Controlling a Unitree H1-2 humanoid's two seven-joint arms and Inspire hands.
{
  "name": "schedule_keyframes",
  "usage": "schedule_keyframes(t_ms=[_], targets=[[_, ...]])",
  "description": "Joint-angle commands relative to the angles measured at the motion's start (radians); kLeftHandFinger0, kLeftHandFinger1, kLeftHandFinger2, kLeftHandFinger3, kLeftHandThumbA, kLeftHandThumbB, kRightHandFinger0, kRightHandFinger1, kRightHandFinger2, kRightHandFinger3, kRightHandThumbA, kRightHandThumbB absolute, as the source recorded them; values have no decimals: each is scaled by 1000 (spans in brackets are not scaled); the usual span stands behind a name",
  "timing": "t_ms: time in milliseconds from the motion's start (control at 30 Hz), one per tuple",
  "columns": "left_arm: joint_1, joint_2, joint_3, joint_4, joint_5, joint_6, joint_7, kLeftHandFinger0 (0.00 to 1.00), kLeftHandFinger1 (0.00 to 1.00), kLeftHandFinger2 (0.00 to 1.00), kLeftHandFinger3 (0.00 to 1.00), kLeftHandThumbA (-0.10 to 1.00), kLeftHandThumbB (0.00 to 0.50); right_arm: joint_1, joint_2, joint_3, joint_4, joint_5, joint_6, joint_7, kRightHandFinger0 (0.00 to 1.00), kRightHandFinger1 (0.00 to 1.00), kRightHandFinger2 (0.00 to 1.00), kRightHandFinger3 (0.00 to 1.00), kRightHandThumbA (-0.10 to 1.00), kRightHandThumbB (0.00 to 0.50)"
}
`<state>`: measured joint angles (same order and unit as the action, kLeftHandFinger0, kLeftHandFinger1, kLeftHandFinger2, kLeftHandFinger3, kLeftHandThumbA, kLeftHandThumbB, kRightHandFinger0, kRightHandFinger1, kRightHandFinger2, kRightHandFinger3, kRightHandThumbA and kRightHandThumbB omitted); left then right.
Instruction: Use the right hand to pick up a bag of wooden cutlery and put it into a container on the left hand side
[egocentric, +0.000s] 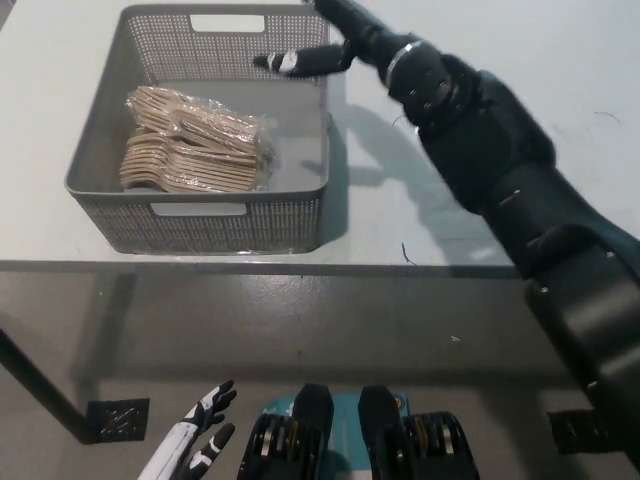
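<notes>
A clear bag of wooden cutlery (192, 153) lies flat on the floor of the grey mesh basket (100, 130), towards its left front. My black right hand (325, 45) is open above the basket's far right corner, fingers spread, holding nothing and apart from the bag. Its arm stretches back over the white table to the lower right. My white left hand (195, 440) hangs open low at the bottom left, below the table's edge.
The basket stands on a white table (520, 110) whose front edge runs across the middle of the view. Below it is grey floor with a small dark square plate (118, 420) at the lower left.
</notes>
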<state>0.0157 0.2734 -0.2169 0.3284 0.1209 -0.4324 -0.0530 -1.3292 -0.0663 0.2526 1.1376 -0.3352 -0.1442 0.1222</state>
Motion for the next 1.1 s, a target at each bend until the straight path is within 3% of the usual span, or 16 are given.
schedule_keyframes(t_ms=[0,67,167,267,333,400,500,667,733,833,867,933,1033,1067], targets=[[-19,28,1,-10,-1,-38,-6,1000,1000,1000,1000,924,316,7,-94,-57,-176,63,-24,36,1000,1000,1000,1000,849,443],[-12,30,5,-15,-10,-38,-11,1000,1000,1000,1000,893,311,70,-135,-87,-320,87,18,69,1000,1000,1000,1000,924,499],[-4,29,8,-12,-26,-38,-17,1000,1000,1000,1000,868,306,168,-164,-133,-525,129,116,104,1000,1000,1000,1000,846,471],[5,25,9,-13,-27,-38,-15,1000,1000,1000,1000,823,293,287,-194,-162,-695,150,115,106,1000,1000,1000,1000,873,488],[7,24,11,-12,-26,-38,-9,1000,1000,1000,1000,824,305,383,-207,-191,-841,176,128,101,1000,1000,1000,1000,875,460],[1,20,16,-6,-31,-38,-7,1000,1000,1000,1000,825,305,429,-211,-210,-913,199,134,103,1000,1000,1000,1000,877,462],[7,19,17,-5,-14,-38,10,1000,1000,1000,1000,922,324,559,-173,-271,-1017,318,70,83,1000,1000,1000,1000,725,402],[11,3,23,-4,-31,-38,10,1000,1000,1000,1000,966,316,736,-129,-307,-1170,337,80,37,1000,1000,1000,1000,821,412],[6,3,22,-6,-17,-38,25,1000,1000,1000,1000,996,315,812,-115,-315,-1217,368,45,32,1000,1000,1000,1000,795,363],[1,1,30,-1,-26,-38,27,1000,1000,1000,1000,997,310,899,-104,-310,-1251,381,2,37,1000,1000,1000,1000,799,349],[-4,0,38,6,-37,-38,23,1000,1000,1000,1000,1000,328,959,-91,-307,-1270,382,-29,31,1000,1000,1000,1000,827,395],[-5,-3,45,8,-44,-38,21,1000,1000,1000,1000,1000,331,1013,-76,-305,-1291,393,-42,30,1000,1000,1000,1000,840,404],[-9,-8,53,13,-47,-38,19,1000,1000,1000,1000,1000,337,1129,-51,-292,-1319,354,-63,19,1000,1000,1000,1000,977,448],[-11,-11,57,17,-50,-38,18,1000,1000,1000,1000,1000,335,1153,-46,-287,-1317,354,-70,24,1000,1000,1000,1000,993,431]])
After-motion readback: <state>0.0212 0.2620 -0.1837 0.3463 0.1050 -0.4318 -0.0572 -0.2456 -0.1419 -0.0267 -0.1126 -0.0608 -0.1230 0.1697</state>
